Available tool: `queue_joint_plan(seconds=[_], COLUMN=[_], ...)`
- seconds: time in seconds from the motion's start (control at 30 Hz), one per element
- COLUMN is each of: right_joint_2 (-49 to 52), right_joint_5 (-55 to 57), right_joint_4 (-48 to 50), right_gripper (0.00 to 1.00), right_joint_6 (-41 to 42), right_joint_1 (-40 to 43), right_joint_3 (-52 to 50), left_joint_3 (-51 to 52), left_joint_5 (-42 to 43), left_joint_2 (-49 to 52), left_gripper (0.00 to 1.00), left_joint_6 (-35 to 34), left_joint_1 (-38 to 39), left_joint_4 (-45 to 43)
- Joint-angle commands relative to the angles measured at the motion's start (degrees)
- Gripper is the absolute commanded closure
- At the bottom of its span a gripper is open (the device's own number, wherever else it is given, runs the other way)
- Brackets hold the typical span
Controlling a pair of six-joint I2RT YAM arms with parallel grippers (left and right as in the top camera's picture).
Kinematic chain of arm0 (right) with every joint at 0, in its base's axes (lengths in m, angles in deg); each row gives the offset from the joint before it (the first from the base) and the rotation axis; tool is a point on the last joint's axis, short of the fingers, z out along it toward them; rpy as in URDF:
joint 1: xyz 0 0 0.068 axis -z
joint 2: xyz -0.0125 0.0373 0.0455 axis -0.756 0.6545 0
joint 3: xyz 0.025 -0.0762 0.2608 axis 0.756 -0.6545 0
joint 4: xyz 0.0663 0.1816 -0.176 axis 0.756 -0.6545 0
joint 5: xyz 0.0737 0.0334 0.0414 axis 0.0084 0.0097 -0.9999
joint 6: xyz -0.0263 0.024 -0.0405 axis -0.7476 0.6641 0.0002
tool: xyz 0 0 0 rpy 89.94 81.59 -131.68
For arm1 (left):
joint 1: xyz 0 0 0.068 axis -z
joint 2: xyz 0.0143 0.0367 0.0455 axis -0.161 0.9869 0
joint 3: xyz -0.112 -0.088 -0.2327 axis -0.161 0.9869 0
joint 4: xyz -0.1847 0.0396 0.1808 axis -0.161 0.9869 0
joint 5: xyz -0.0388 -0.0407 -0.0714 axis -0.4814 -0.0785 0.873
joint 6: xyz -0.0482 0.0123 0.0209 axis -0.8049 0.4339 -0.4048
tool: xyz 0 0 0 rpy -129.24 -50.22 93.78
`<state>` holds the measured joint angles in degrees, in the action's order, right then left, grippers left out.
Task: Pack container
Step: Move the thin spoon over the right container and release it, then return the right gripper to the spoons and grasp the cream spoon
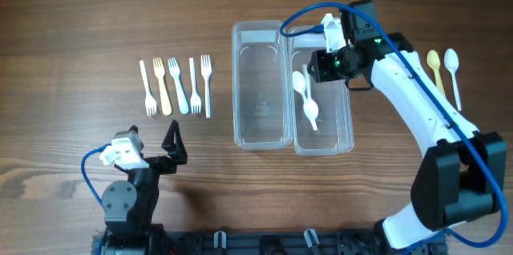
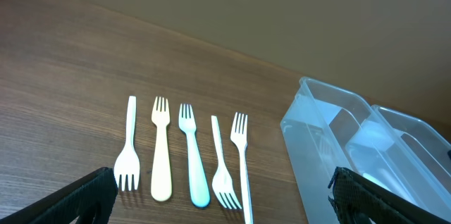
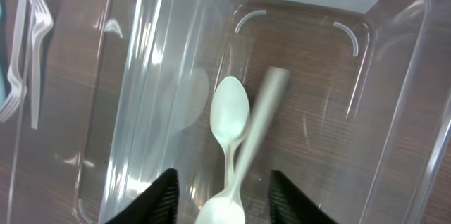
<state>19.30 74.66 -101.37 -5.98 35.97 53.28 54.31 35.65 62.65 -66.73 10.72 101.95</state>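
Spoons (image 1: pixel 299 83) lengthwise in right container (image 1: pixel 345 131), bowls opposite ends; right gripper (image 3: pixel 224 194) released, left gripper (image 2: pixel 224 201) released.

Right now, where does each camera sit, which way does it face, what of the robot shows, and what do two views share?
Overhead: above the table, looking straight down; both arms show.
Left wrist: low, facing the forks and left container; left gripper at bottom corners.
Right wrist: above the right container, looking down at spoons; right gripper at bottom.
Shared: all three show the forks.
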Motion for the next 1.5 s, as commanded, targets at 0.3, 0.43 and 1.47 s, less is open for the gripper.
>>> queue_joint_plan(seconds=[0.3,0.43,1.47], right_joint_2=[-11.7,-12.9,13.0], right_joint_5=[15.0,21.1,20.2], right_joint_4=[-3.0,-3.8,9.1], right_gripper=[0.42,0.34,0.42], right_joint_6=[-1.5,-5.2,-15.1], right_joint_1=[5.6,11.7,29.9], right_joint_3=[1.4,1.4,1.0], left_joint_3=[0.4,0.4,0.4], left_joint_5=[-0.3,-0.3,-0.3], left_joint_2=[-0.5,-0.5,-0.5], left_gripper=[0.00,0.00,0.00], left_joint_6=[1.4,1.4,1.4], left_joint_1=[0.3,0.3,0.3], left_joint_4=[-0.2,-0.2,-0.2])
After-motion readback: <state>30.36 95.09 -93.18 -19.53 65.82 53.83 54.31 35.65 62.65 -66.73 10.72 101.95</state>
